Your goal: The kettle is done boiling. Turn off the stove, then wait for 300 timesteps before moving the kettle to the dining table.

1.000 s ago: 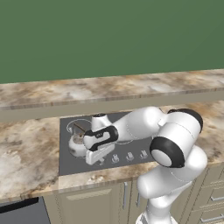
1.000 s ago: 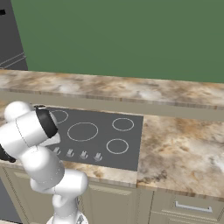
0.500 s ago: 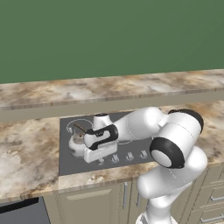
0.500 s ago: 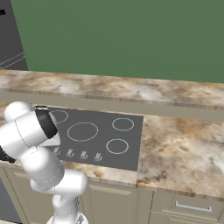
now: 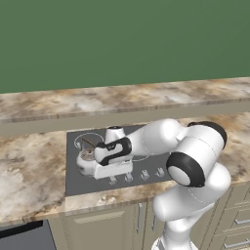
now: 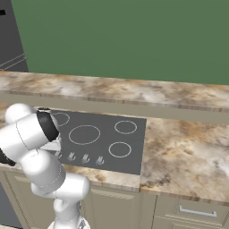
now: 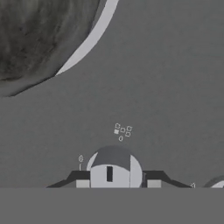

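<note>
Kettle (image 5: pixel 87 157) is sitting on the stove's (image 5: pixel 78 180) front-left burner, just beyond the gripper (image 7: pixel 112 183), whose fingers (image 7: pixel 78 179) are clasping a front knob (image 7: pixel 113 168).

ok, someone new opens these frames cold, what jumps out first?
The white arm, folded low over the front left of the stove, hiding most of the kettle on the front left burner. Next, the hand view: the tool has its fingertips on either side of a round silver knob on the stove. Behind runs the raised marble dining table under a green wall.
</note>
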Controlling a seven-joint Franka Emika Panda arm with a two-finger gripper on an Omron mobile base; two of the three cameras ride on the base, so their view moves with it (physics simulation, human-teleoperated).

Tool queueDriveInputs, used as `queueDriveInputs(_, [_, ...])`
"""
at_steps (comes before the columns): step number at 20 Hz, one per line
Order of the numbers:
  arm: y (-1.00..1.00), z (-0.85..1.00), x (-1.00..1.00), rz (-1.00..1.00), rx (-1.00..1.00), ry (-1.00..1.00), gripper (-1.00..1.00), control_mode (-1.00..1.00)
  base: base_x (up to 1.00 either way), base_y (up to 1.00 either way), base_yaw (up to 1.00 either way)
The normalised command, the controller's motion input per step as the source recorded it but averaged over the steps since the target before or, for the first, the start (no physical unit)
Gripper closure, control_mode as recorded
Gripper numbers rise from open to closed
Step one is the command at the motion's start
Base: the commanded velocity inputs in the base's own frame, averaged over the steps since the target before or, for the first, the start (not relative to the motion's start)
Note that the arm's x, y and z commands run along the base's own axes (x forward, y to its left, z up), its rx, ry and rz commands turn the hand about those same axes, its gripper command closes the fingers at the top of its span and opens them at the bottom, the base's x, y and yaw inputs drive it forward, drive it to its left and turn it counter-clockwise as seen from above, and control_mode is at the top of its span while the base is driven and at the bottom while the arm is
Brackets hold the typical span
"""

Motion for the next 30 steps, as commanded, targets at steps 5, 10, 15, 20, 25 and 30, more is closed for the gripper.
queueDriveInputs(5, [0.0,-0.19,-0.11,-0.25,-0.01,0.07,1.0,-1.0,0.0,0.0,0.0])
queueDriveInputs(10, [0.0,-0.2,-0.12,-0.25,-0.03,0.07,1.0,-1.0,0.0,0.0,0.0])
queueDriveInputs(15, [0.03,-0.17,-0.14,-0.25,-0.01,0.07,1.0,-1.0,0.0,0.0,0.0])
queueDriveInputs(20, [0.11,-0.12,-0.12,-0.24,0.0,0.06,1.0,-1.0,0.0,0.0,0.0])
queueDriveInputs(25, [0.13,-0.07,-0.12,-0.23,0.0,0.06,-1.0,-1.0,0.0,0.0,0.0])
queueDriveInputs(30, [0.0,0.0,-0.11,-0.1,0.0,0.02,-1.0,-1.0,0.0,0.0,0.0])
